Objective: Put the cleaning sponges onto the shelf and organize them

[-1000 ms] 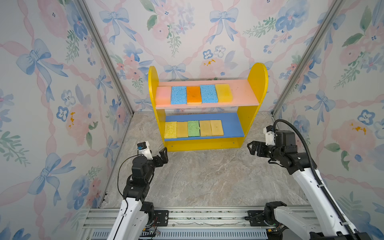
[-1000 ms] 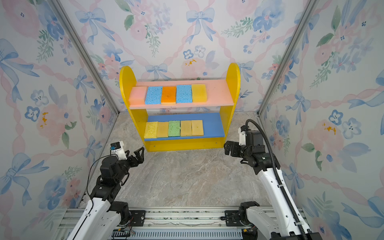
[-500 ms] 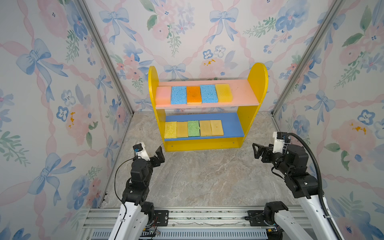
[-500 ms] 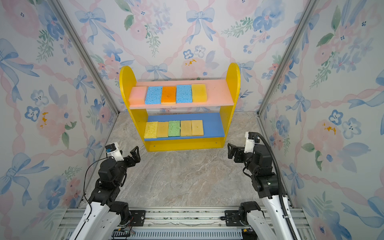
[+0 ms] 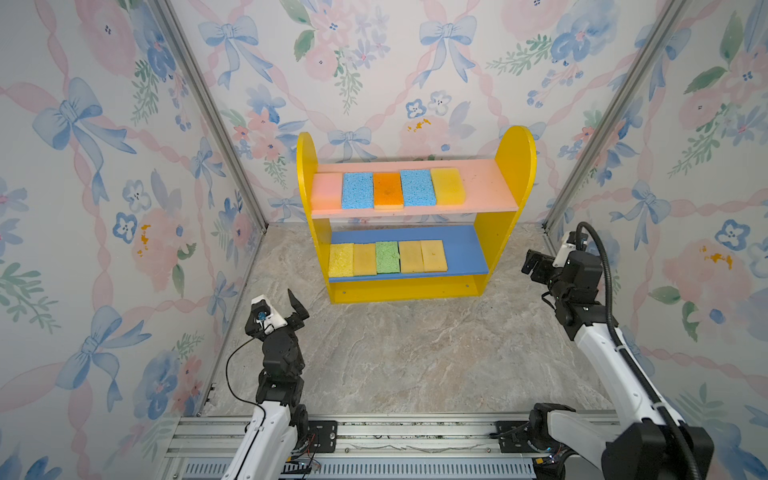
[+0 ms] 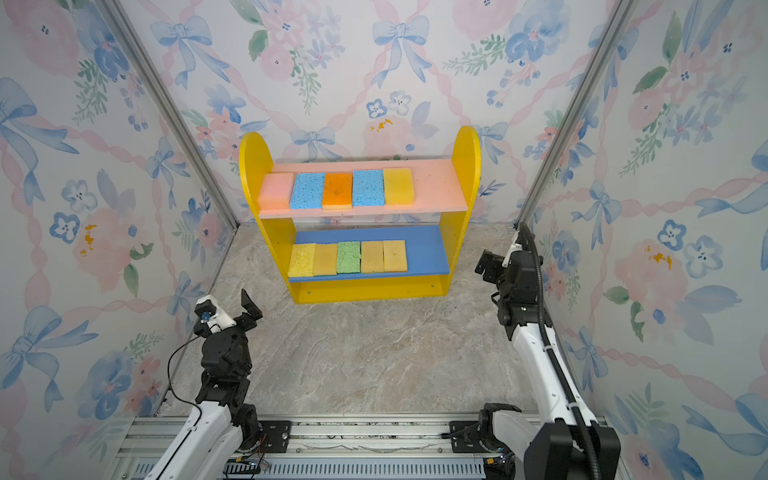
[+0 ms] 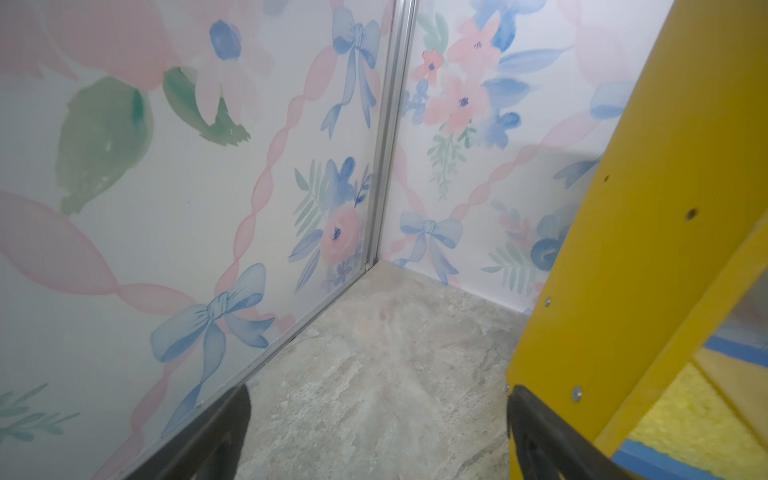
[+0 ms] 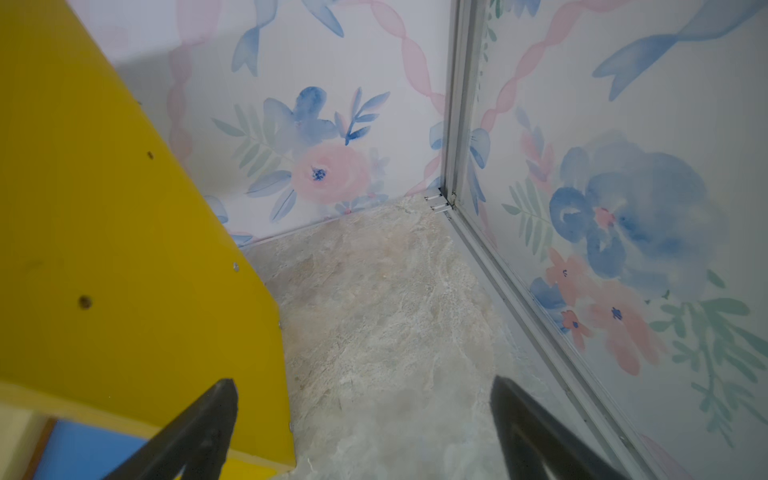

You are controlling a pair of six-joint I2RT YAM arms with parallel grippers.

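The shelf (image 5: 505, 216) (image 6: 461, 199) stands against the back wall in both top views. Its pink upper board carries a row of cleaning sponges: pink (image 5: 327, 191), blue (image 5: 357, 190), orange (image 5: 388, 190), blue (image 5: 417, 188), yellow (image 5: 447, 186). The blue lower board holds yellow (image 5: 340, 260), tan (image 5: 364, 259), green (image 5: 387, 257) and two more tan sponges (image 5: 422, 256). My left gripper (image 5: 280, 305) (image 7: 380, 392) is open and empty, left of the shelf's front corner. My right gripper (image 5: 534, 266) (image 8: 363, 383) is open and empty beside the shelf's right panel (image 8: 104, 249).
Floral walls (image 5: 124, 208) close in the marble floor (image 5: 415, 353) on three sides. An aluminium rail (image 5: 374, 432) with both arm bases runs along the front. In the left wrist view the shelf's side panel (image 7: 623, 249) and a yellow sponge (image 7: 685, 424) show.
The left arm has drawn away from the shelf's front. The left gripper has drifted left toward the wall; the right gripper has swung right and back beside the shelf's right panel. Both stayed open.
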